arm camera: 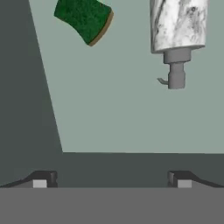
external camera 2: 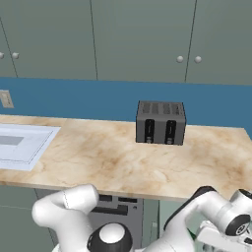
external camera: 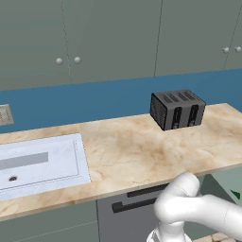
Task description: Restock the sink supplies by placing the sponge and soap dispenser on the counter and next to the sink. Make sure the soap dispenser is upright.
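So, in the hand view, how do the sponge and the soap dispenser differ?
The sponge is flat and dark green with a yellow-brown layer at its edge; the soap dispenser is a pale, marbled cylinder with a grey pump. The sponge is set at an angle in the picture; the dispenser's pump points straight toward the picture's bottom. Both lie on the same pale grey-green surface, untouched, ahead of the open gripper.

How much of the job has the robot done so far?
Nothing looks done yet: the counter beside the sink holds just the toaster. In the hand view the open gripper holds nothing, with the sponge and soap dispenser ahead on a grey-green surface. Both need moving.
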Available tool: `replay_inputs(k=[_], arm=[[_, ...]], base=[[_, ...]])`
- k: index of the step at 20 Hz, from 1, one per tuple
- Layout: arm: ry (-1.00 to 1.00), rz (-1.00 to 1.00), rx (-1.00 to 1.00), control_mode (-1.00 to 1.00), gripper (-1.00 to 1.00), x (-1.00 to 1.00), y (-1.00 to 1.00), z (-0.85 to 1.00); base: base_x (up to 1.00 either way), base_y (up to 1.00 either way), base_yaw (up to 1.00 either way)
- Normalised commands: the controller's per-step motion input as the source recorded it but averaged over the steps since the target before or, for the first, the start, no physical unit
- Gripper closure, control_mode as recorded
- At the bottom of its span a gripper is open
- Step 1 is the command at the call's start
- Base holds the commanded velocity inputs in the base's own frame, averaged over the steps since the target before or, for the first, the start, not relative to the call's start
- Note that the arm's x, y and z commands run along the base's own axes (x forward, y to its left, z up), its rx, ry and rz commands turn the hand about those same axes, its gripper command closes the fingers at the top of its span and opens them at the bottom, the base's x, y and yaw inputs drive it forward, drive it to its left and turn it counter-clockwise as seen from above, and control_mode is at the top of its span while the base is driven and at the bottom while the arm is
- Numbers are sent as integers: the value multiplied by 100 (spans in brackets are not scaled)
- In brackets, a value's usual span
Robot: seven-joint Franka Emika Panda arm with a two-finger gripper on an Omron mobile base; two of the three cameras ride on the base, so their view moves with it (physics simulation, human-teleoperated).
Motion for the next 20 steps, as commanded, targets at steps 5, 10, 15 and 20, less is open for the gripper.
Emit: replay_inputs(k=[5,10,15,20], arm=[[-8,0,-21,-100,-100,18,-12,0],[-10,0,-18,-100,-100,14,-2,-3],[-12,0,-11,-100,-100,5,0,-7],[-3,0,0,-100,-100,7,-9,-5]], base=[[0,0,0],[0,0,0],[0,0,0],[0,0,0]])
